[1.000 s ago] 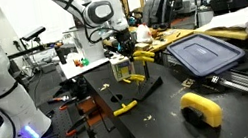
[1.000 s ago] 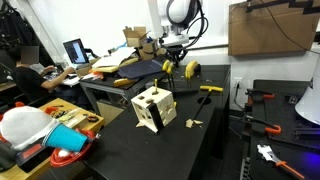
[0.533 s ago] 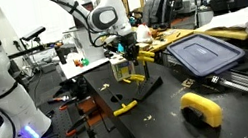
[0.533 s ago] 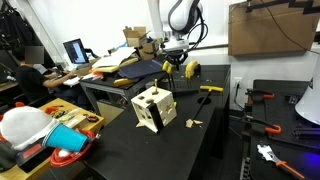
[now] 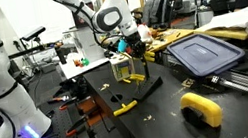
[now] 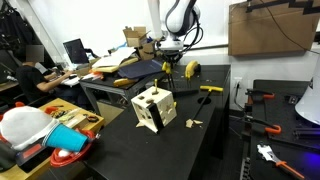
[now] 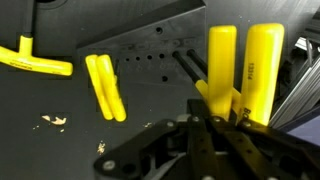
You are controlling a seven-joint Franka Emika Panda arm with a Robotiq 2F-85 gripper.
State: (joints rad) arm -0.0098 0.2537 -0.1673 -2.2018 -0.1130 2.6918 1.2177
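Observation:
My gripper hangs above the black table, behind a small wooden box that also shows in the other exterior view. In the wrist view the fingers are together and empty, with two thick yellow handles just past the fingertips. In both exterior views the gripper is raised off the table with nothing in it. Below on the table lie a yellow T-handle and a pair of slim yellow handles.
A yellow tool and a yellow tape-like holder lie near the table's front. A blue lid lies beyond them. A yellow T-shaped tool and red-handled tools sit in an exterior view. A person works at a desk.
The arm and gripper have shifted a little to the right and slightly lower in an exterior view, with the fingers still together and empty. The box and table tools have not moved.

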